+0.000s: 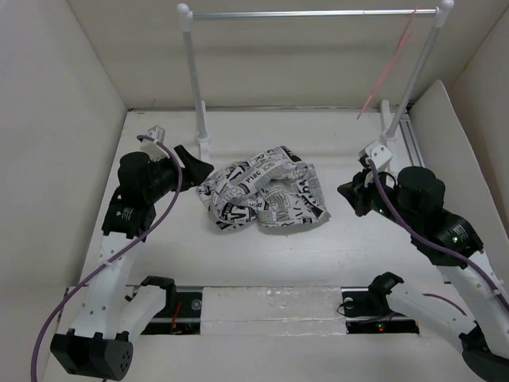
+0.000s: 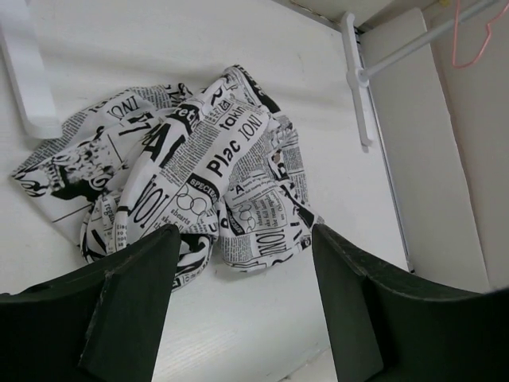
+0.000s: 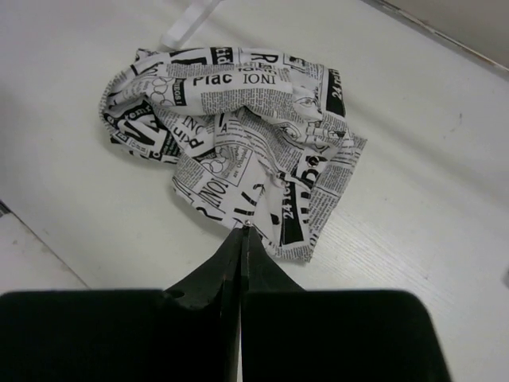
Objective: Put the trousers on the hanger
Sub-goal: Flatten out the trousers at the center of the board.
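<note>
The newspaper-print trousers (image 1: pixel 264 195) lie crumpled in a heap on the white table, between the two arms. They also show in the left wrist view (image 2: pixel 191 171) and the right wrist view (image 3: pixel 238 135). The thin pink hanger (image 1: pixel 390 68) hangs from the right end of the rack's silver crossbar; it shows faintly in the left wrist view (image 2: pixel 471 40). My left gripper (image 1: pixel 199 165) is open and empty, just left of the heap, its jaws wide apart (image 2: pixel 242 263). My right gripper (image 1: pixel 347 192) is shut and empty, just right of the heap, tips pointing at the fabric's edge (image 3: pixel 244 231).
A rack with white posts (image 1: pixel 193 76) and a silver crossbar (image 1: pixel 314 13) stands at the back of the table. White walls enclose the table on the left, back and right. A rail runs along the near edge (image 1: pixel 270 306).
</note>
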